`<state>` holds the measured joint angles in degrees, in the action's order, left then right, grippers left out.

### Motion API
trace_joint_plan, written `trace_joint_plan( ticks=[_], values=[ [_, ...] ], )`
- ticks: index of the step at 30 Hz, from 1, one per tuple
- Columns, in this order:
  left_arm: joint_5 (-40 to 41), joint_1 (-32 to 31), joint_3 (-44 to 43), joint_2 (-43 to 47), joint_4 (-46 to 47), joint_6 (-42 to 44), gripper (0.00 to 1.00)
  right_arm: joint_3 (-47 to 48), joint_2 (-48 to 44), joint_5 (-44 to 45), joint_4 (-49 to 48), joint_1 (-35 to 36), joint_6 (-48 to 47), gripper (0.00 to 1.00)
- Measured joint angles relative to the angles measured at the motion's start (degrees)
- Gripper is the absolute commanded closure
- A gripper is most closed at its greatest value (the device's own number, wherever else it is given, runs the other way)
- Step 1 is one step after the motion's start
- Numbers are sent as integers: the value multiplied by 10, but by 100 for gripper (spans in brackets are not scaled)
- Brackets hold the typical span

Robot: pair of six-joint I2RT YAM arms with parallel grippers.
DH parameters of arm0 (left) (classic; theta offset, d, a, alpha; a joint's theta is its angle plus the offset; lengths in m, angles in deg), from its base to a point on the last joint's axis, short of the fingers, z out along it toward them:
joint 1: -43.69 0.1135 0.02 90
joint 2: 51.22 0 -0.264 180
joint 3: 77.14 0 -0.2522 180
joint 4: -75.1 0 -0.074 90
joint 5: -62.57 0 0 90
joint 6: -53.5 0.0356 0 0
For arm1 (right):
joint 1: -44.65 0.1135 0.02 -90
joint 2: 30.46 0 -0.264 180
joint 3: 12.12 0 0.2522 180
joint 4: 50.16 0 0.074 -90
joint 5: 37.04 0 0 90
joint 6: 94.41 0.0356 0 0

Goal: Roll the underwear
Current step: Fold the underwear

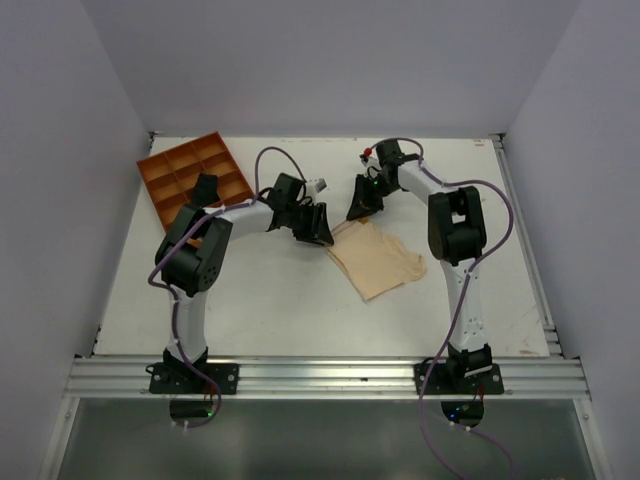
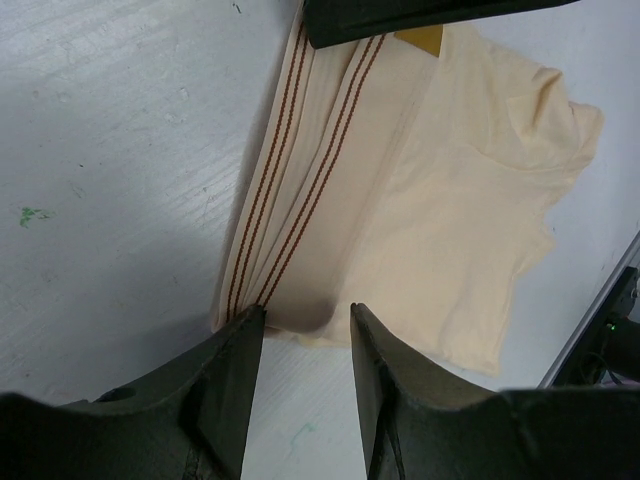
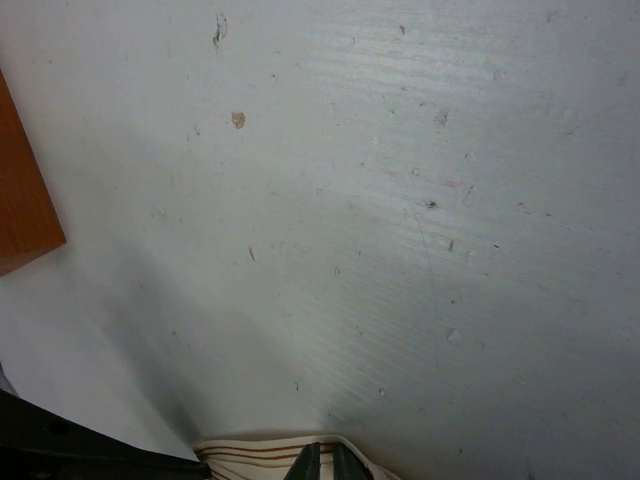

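Note:
The underwear (image 1: 376, 258) is a pale beige cloth lying flat on the table between the arms, its waistband edged with red-brown stripes (image 2: 300, 190). My left gripper (image 1: 315, 226) stands at the near-left corner of the waistband. In the left wrist view it (image 2: 305, 325) is open, its two fingers straddling the folded waistband edge. My right gripper (image 1: 362, 206) is at the far end of the waistband. In the right wrist view its tips (image 3: 326, 463) are pinched together on the striped edge (image 3: 250, 452).
An orange compartment tray (image 1: 195, 178) stands at the back left, and its corner shows in the right wrist view (image 3: 20, 200). The white table (image 1: 270, 300) ends in a metal rail at the front (image 1: 320, 378).

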<state>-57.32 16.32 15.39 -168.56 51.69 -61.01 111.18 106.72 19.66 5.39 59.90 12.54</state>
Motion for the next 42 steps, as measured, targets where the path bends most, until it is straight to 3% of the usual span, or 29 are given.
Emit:
trace_joint_plan(
  ticks=[4,6,11,19,26,33,42],
  values=[
    [0,0,-7,0,-10,0,52,-3,-3,-8,-1,-1,-8,82],
    [1,0,-11,0,-17,0,51,-3,-9,2,12,-1,-13,73],
    [27,0,-20,10,-52,0,46,-3,-48,59,58,3,-16,66],
    [89,0,-18,39,-96,-6,43,-131,-250,156,75,33,-15,68],
    [94,0,-16,42,-104,0,43,-201,-296,206,78,132,11,69],
    [109,1,-10,42,-114,17,46,-275,-342,288,75,235,73,68],
    [104,4,7,39,-90,11,69,-330,-384,405,50,388,132,64]
  ],
)
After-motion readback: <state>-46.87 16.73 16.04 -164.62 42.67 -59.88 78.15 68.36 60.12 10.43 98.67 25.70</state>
